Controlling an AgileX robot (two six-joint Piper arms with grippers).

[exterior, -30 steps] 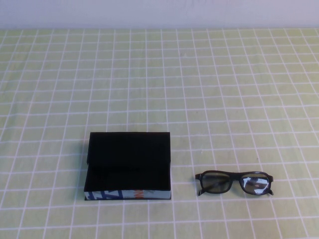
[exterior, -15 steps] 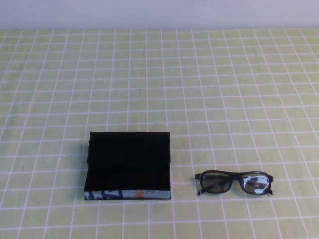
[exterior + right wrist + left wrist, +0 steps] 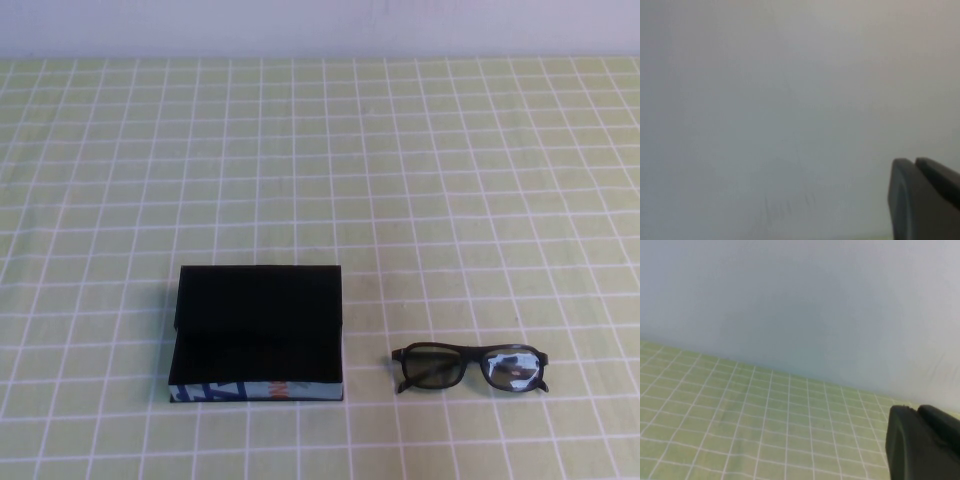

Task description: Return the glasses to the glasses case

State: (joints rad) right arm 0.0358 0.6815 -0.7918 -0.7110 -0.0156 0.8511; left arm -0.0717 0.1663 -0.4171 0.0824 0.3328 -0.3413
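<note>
The glasses [image 3: 470, 368], dark-framed with dark tinted lenses, lie on the green checked cloth at the front right in the high view. The glasses case [image 3: 259, 333], a flat black box with its lid open and a blue, white and orange front edge, sits to their left. Neither arm shows in the high view. My left gripper [image 3: 918, 412] shows in the left wrist view with its two dark fingers pressed together, over the cloth facing the pale wall. My right gripper [image 3: 915, 162] shows in the right wrist view, fingers together, facing the wall. Both hold nothing.
The green cloth with a white grid [image 3: 400, 180] covers the table up to a pale wall [image 3: 320, 25] at the back.
</note>
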